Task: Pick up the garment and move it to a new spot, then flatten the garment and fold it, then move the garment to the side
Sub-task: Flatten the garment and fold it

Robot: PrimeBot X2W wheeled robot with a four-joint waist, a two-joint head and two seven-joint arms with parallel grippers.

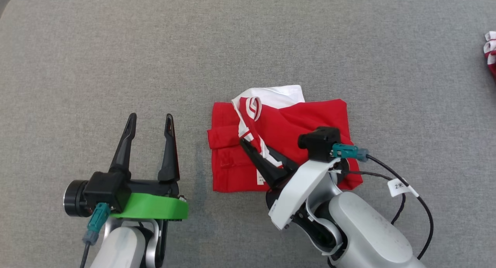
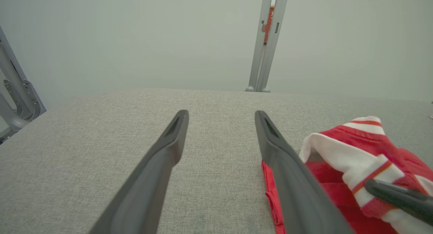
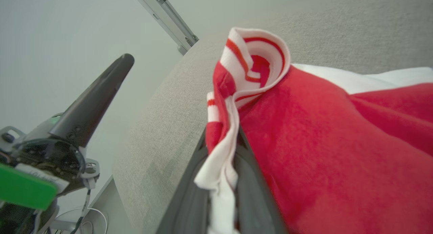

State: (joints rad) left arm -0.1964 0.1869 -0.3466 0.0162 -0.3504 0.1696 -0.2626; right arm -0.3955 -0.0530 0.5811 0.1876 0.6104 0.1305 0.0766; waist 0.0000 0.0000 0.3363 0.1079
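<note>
Head view: red garment (image 1: 310,120) lies folded on the grey table (image 1: 116,47), with the right gripper (image 1: 254,146) engaged.
The right fingers pinch the garment's striped white edge, lifted off the folded stack near the table's middle. The left gripper (image 1: 151,120) sits beside the garment, fingers spread, holding nothing. Striped cloth (image 1: 490,51) at the far right edge, apparently another garment, is cropped.

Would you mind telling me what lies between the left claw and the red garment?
The stretch between the left claw and the garment is bare grey table, as the head view shows.
</note>
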